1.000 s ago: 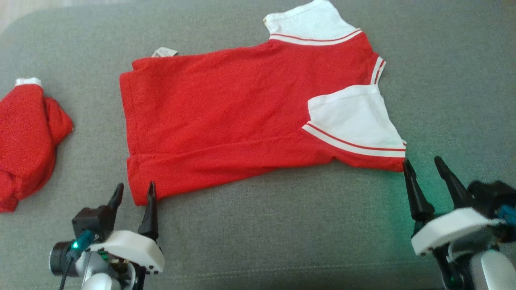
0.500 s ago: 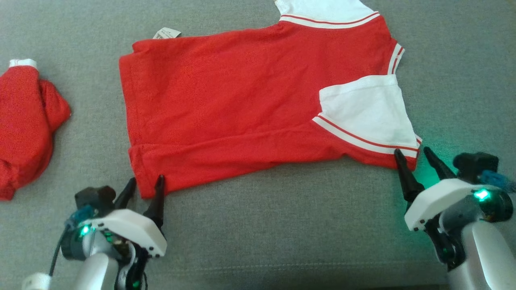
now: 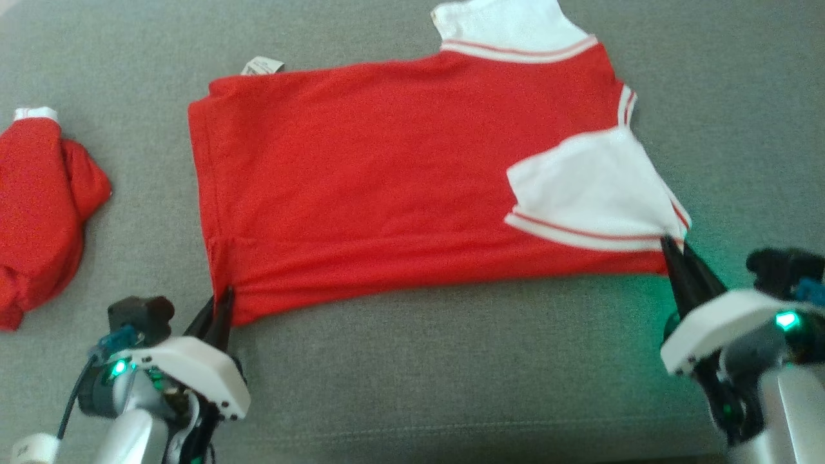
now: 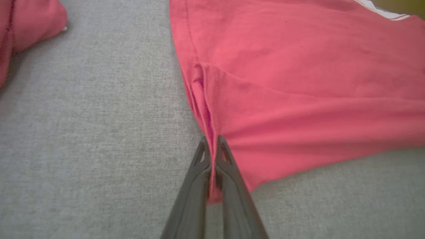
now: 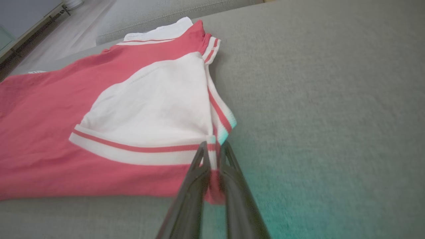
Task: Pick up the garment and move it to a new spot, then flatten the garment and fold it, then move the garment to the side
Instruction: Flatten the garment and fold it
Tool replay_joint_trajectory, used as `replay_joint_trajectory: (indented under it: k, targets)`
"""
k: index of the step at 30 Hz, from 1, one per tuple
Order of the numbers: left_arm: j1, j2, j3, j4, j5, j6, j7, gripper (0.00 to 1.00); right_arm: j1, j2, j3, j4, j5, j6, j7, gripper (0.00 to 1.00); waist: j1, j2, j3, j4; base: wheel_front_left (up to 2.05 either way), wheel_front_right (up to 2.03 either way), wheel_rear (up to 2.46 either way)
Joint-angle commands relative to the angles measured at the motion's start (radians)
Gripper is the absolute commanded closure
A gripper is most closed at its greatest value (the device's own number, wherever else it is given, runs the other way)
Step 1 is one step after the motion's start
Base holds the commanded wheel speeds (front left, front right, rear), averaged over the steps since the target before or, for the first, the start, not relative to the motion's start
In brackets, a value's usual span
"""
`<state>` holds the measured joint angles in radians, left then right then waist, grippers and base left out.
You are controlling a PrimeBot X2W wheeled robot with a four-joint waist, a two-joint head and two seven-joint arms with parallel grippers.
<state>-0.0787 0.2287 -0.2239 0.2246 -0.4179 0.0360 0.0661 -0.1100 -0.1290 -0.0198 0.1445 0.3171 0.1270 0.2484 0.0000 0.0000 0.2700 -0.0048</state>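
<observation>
- Shirt (image 3: 387,180): red body, white sleeves trimmed with thin red stripes.
- Crumpled garment (image 3: 38,206) left of the left end effector (image 3: 224,298): red, white cuff.
- Upholstery (image 3: 451,374): heathered grey.

Your garment (image 3: 387,180) is a red short-sleeved shirt with white sleeves trimmed in red stripes. It lies spread out and mostly flat on the grey cushion (image 3: 412,374), hem toward the robot's left and neck toward its right. The near sleeve (image 3: 590,187) is folded in over the red body, and the far sleeve (image 3: 509,26) sticks out on the far side. A white label (image 3: 263,65) pokes out at the far hem corner. You'll see the left claw (image 3: 222,299) pinching the near hem corner and the right claw (image 3: 670,243) pinching the near shoulder corner.
</observation>
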Motion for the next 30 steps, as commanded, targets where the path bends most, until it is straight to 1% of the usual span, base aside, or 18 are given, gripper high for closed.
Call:
replay_joint_trajectory:
  k: [1, 8, 11, 12, 13, 14, 15, 19, 24, 25, 26, 29, 30]
  targets:
    - [-0.002, 0.038, 0.037, -0.044, 0.01, 0.01, 0.006, 1.0, 0.03, 0.0, 0.001, -0.046, 0.008, 0.004, 0.007, 1.0, 0.0, 0.0, -0.01, -0.004, 0.0, 0.0, 0.0]
    - [0.08, 0.088, 0.05, -0.17, 0.006, 0.04, 0.096, 1.0, 0.187, 0.043, -0.048, -0.177, 0.007, 0.004, 0.054, 1.0, 0.0, 0.0, -0.041, -0.021, 0.0, 0.0, 0.0]
    - [0.113, 0.101, 0.051, -0.21, -0.003, 0.049, 0.135, 1.0, 0.238, 0.059, -0.055, -0.227, 0.005, 0.004, 0.068, 1.0, 0.0, 0.0, -0.047, -0.031, 0.0, 0.0, 0.0]
    - [0.119, 0.103, 0.052, -0.22, -0.004, 0.052, 0.138, 1.0, 0.248, 0.063, -0.06, -0.237, 0.008, 0.004, 0.07, 0.53, 0.0, 0.0, -0.049, -0.035, 0.0, 0.0, 0.0]
    - [0.124, 0.106, 0.049, -0.228, 0.001, 0.052, 0.137, 0.99, 0.255, 0.067, -0.064, -0.244, 0.014, 0.004, 0.07, 0.0, 0.0, 0.0, -0.05, -0.037, 0.0, 0.0, 0.0]
    - [0.129, 0.107, 0.042, -0.231, 0.005, 0.052, 0.142, 0.16, 0.258, 0.07, -0.065, -0.251, 0.012, 0.004, 0.066, 0.0, 0.0, 0.0, -0.052, -0.039, 0.0, 0.0, 0.0]
    - [0.133, 0.103, 0.039, -0.234, 0.006, 0.055, 0.142, 0.0, 0.26, 0.071, -0.064, -0.258, 0.006, 0.004, 0.06, 0.0, 0.0, 0.0, -0.054, -0.04, 0.0, 0.0, 0.0]
    - [0.145, 0.078, 0.045, -0.249, 0.011, 0.085, 0.102, 0.0, 0.241, 0.074, -0.05, -0.296, -0.033, 0.004, -0.006, 0.0, 0.0, 0.0, -0.066, -0.043, 0.0, 0.0, 0.0]
    - [0.147, 0.045, 0.056, -0.285, 0.046, 0.123, -0.02, 0.0, 0.198, 0.063, -0.023, -0.345, -0.082, 0.004, -0.089, 0.0, 0.0, 0.0, -0.091, -0.04, 0.0, 0.0, 0.0]
    - [0.145, 0.041, 0.055, -0.291, 0.059, 0.131, -0.044, 0.0, 0.19, 0.057, -0.014, -0.353, -0.09, 0.004, -0.098, 0.0, 0.0, 0.0, -0.096, -0.037, 0.0, 0.0, 0.0]
    - [0.145, 0.041, 0.055, -0.291, 0.059, 0.131, -0.044, 0.0, 0.19, 0.057, -0.014, -0.353, -0.09, 0.004, -0.098, 0.0, 0.0, 0.0, -0.096, -0.037, 0.0, 0.0, 0.0]
    - [0.127, 0.034, 0.047, -0.31, 0.105, 0.153, -0.115, 0.0, 0.161, 0.045, 0.014, -0.376, -0.109, 0.004, -0.107, 0.0, 0.0, 0.0, -0.113, -0.026, 0.0, 0.0, 0.0]
    - [0.127, 0.034, 0.047, -0.31, 0.105, 0.153, -0.115, 0.0, 0.161, 0.045, 0.014, -0.376, -0.109, 0.004, -0.107, 0.0, 0.0, 0.0, -0.113, -0.026, 0.0, 0.0, 0.0]
